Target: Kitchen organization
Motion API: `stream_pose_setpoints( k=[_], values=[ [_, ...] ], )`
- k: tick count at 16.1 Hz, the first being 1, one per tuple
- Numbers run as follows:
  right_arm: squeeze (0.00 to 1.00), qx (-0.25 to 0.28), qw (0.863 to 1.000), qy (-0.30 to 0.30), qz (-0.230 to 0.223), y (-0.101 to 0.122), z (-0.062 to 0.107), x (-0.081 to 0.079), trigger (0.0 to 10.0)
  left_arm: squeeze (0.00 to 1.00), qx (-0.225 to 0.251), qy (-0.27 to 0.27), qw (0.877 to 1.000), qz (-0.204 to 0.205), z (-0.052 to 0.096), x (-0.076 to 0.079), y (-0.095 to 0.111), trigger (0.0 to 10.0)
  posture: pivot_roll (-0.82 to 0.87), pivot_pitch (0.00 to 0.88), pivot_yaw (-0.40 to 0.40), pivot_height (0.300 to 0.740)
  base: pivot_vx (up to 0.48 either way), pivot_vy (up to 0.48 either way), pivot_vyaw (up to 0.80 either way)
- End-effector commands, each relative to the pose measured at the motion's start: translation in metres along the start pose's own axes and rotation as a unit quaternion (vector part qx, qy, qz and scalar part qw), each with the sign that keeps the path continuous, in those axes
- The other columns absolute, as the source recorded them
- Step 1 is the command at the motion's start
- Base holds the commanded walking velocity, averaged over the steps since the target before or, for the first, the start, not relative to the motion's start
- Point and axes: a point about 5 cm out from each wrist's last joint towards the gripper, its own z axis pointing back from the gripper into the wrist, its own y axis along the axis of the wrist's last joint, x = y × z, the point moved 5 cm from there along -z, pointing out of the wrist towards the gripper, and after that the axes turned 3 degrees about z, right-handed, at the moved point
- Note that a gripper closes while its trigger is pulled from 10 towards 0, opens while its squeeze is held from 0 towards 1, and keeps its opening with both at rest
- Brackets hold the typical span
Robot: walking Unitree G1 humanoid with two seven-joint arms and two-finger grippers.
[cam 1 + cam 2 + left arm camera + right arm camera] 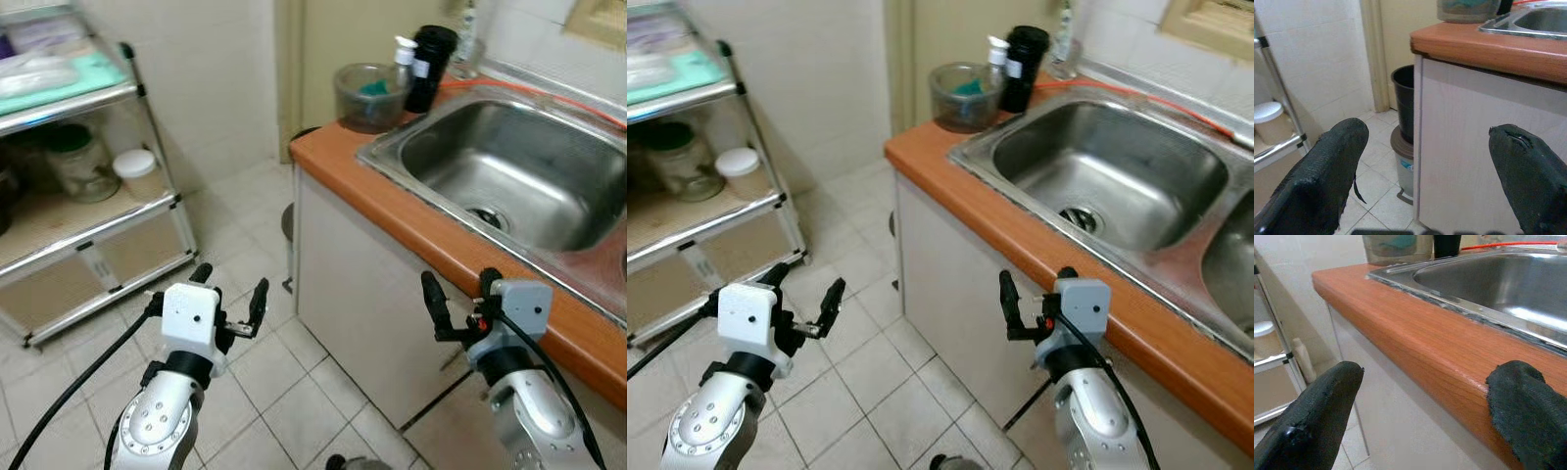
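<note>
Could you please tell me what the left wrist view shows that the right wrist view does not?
Left wrist view alone: a black bin beside the white cabinet, standing on a brown-lidded container. Right wrist view: more of the inside of the steel sink. Both share the orange countertop, the glass bowl at its corner, and open fingers.

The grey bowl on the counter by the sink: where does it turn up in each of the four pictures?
Left eye view: bowl at the top, middle, on the counter's far corner.
Right eye view: bowl at the top, middle.
Left wrist view: bowl at the top edge, cut off.
Right wrist view: bowl at the top edge, cut off.
Shared landmark: the sink beside it.
</note>
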Motion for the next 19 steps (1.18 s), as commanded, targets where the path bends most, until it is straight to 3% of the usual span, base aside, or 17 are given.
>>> stream_pose_setpoints(
  k=[1, 2, 3, 4, 7, 12, 16, 18, 19],
  values=[
    [1.0, 0.0, 1.0, -0.005, 0.006, 0.003, 0.001, 0.003, 10.0, 0.0, -0.002, -0.003, 1.0, -0.002, 0.0, 0.002, 0.0, 10.0, -0.05, 0.0, 0.027, 0.74, 0.0, 0.0, -0.8],
    [1.0, 0.0, 1.0, -0.005, 0.006, 0.003, 0.001, 0.003, 10.0, 0.0, -0.002, -0.003, 1.0, -0.002, 0.0, 0.002, 0.0, 10.0, -0.05, 0.0, 0.027, 0.74, 0.0, 0.0, -0.8],
    [1.0, 0.006, 1.0, -0.027, 0.011, 0.007, 0.009, 0.011, 10.0, 0.0, 0.007, -0.026, 0.999, -0.017, -0.007, 0.005, 0.005, 10.0, -0.12, 0.0, 0.086, 0.74, 0.0, 0.0, -0.8],
    [1.0, 0.008, 0.999, -0.049, 0.01, 0.01, 0.018, 0.016, 10.0, 0.0, 0.019, -0.031, 0.999, -0.033, -0.013, -0.001, 0.012, 10.0, -0.12, 0.0, 0.082, 0.74, 0.0, 0.0, -0.8],
    [1.0, 0.003, 0.999, -0.04, 0.013, 0.009, 0.02, 0.013, 10.0, 0.0, 0.026, -0.022, 0.999, -0.028, -0.016, -0.007, 0.015, 10.0, -0.15, 0.0, 0.089, 0.74, 0.0, 0.0, -0.8],
    [1.0, 0.047, 0.999, -0.004, 0.023, 0.036, 0.011, 0.0, 10.0, 0.0, 0.049, -0.013, 0.998, -0.024, -0.026, -0.015, 0.025, 10.0, -0.14, 0.0, 0.078, 0.74, 0.0, 0.0, -0.8],
    [1.0, 0.077, 0.997, 0.032, 0.0, 0.053, -0.005, -0.026, 10.0, 0.0, 0.059, 0.012, 0.998, -0.032, -0.029, -0.026, 0.031, 10.0, -0.1, 0.0, 0.075, 0.74, 0.0, 0.0, -0.8],
    [1.0, 0.076, 0.997, 0.034, -0.005, 0.054, -0.007, -0.028, 10.0, 0.0, 0.056, 0.012, 0.997, -0.049, -0.031, -0.027, 0.031, 10.0, -0.1, 0.0, 0.079, 0.74, 0.0, 0.0, -0.8],
    [1.0, 0.074, 0.997, 0.034, -0.005, 0.054, -0.008, -0.027, 10.0, 0.0, 0.066, 0.013, 0.997, -0.034, -0.034, -0.029, 0.038, 10.0, -0.09, 0.0, 0.078, 0.74, 0.0, 0.0, -0.8]
  ],
)
